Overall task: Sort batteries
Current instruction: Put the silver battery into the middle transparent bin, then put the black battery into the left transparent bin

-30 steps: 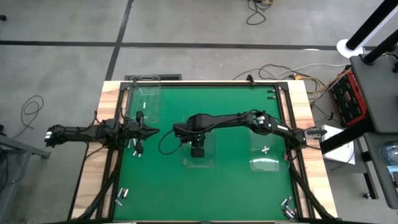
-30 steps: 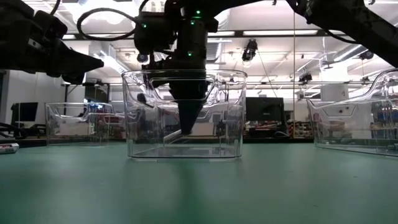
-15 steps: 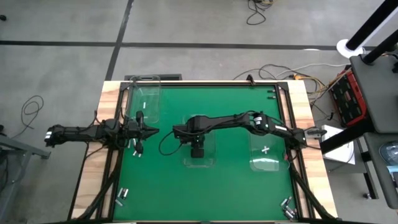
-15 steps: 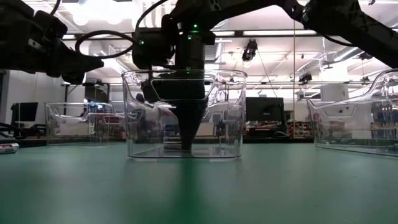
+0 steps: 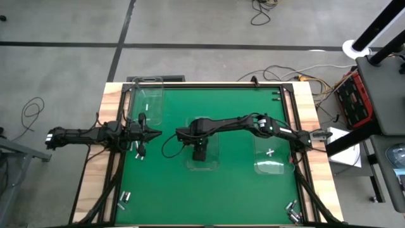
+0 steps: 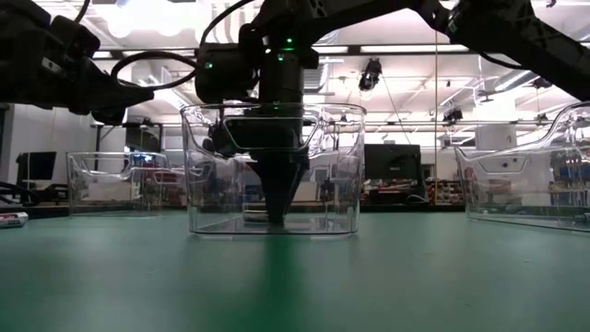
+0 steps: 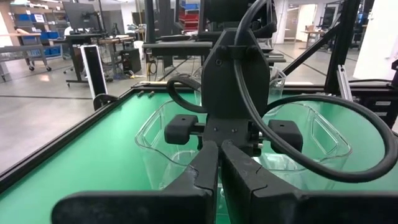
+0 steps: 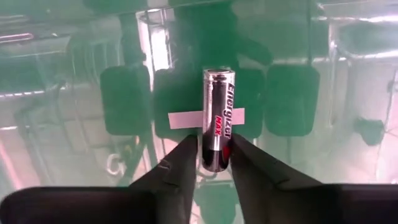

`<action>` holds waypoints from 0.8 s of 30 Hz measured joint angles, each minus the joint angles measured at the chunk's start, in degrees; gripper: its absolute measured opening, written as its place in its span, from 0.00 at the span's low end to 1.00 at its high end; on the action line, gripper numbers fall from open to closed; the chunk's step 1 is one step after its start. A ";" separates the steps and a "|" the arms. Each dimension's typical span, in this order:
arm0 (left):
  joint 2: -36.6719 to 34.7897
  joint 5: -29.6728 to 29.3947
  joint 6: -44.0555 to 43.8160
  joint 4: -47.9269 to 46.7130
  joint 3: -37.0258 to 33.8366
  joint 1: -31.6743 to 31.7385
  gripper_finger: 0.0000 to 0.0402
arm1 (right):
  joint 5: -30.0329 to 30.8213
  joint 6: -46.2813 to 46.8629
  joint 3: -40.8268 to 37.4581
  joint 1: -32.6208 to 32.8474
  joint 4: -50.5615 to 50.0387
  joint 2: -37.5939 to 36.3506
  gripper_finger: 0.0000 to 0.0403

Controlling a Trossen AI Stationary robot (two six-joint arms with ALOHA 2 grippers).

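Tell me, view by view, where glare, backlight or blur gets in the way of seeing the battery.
Low view: ceiling lights behind turn the right gripper into a silhouette inside the middle bin, hiding the battery. Right wrist view: battery sharp, its label readable, but the clear bin walls smear pale reflections around it. High view: evenly lit, battery hidden.

Green table mat, silver-and-black battery with red lettering, clear bins, dark pincer

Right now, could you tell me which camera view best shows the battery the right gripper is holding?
The right wrist view: the battery sits mid-frame between the right gripper, label readable. The high and low views show only the gripper inside the middle bin; the left wrist view misses it.
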 joint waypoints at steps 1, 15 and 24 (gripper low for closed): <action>0.00 -0.01 0.00 0.00 0.00 0.01 0.00 | -0.09 0.06 -0.01 0.03 -0.01 -0.11 0.28; 0.04 0.00 0.00 0.04 0.00 0.02 0.00 | 2.78 8.92 2.33 -0.01 -6.50 -9.07 0.51; 0.04 0.00 0.00 0.00 0.00 0.00 0.00 | 31.00 18.37 0.83 -4.49 -13.70 -20.61 0.53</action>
